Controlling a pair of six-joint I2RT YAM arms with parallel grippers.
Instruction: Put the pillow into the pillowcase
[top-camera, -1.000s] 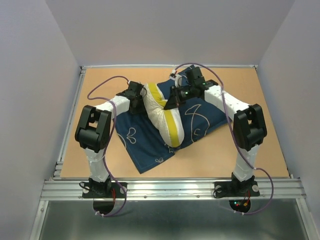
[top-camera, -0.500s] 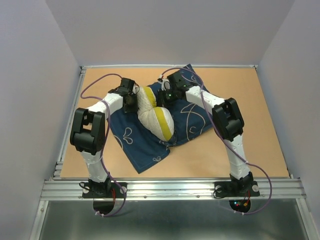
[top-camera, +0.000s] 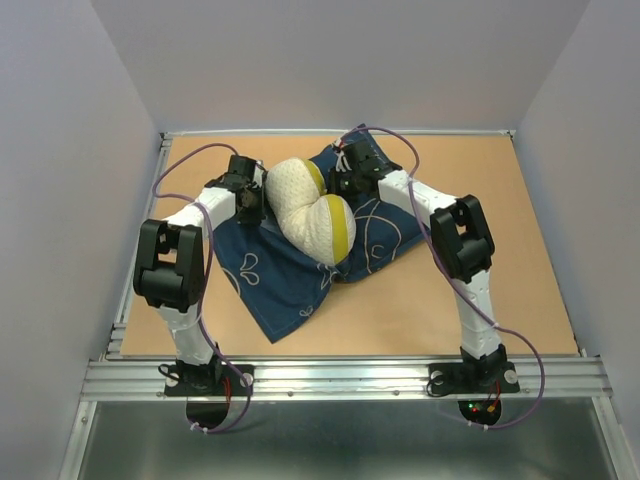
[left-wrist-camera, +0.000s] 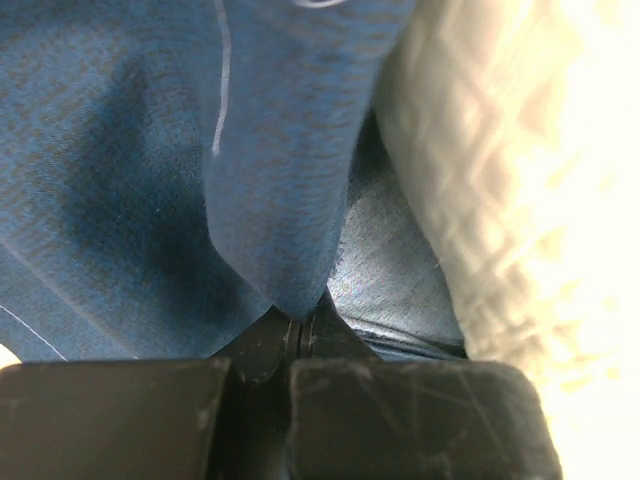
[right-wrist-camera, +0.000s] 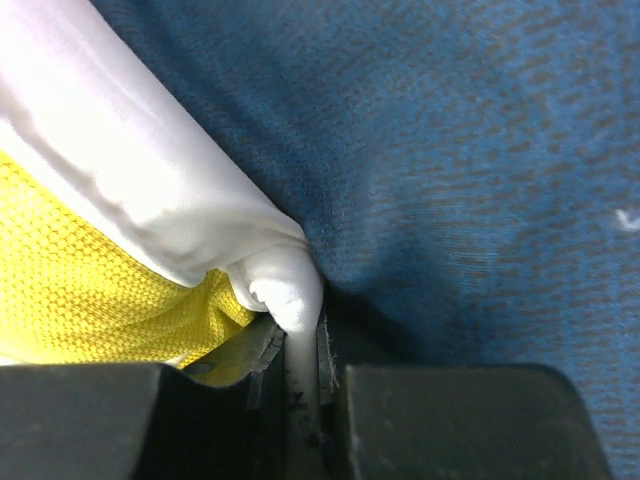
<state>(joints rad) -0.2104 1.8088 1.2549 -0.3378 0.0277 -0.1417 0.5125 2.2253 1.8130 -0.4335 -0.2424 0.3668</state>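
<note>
The pillow (top-camera: 312, 212) lay bunched and doubled over on top of the pillowcase (top-camera: 270, 285), which was spread across the middle of the desk (top-camera: 480, 300). By the look of it, none of the pillow was yet inside. The left gripper (left-wrist-camera: 298, 328) had its fingers pinched shut on a fold of the navy cloth, just beside the pillow's quilted white side. The right gripper (right-wrist-camera: 302, 345) had its fingers clamped on a nub of the pillow's white fabric next to the yellow band (right-wrist-camera: 90, 270), with the case close behind it.

To do this step well, the left arm should probably lift a single layer so the mouth gapes. The right would then feed its pinched corner low and slowly into that gap, without tugging either cloth out of its pinch.

Whether the left fingers held one layer or two could not be told. The case's opening was hidden under the pillow and arms from above, and both wrist views sat too close to show it.
</note>
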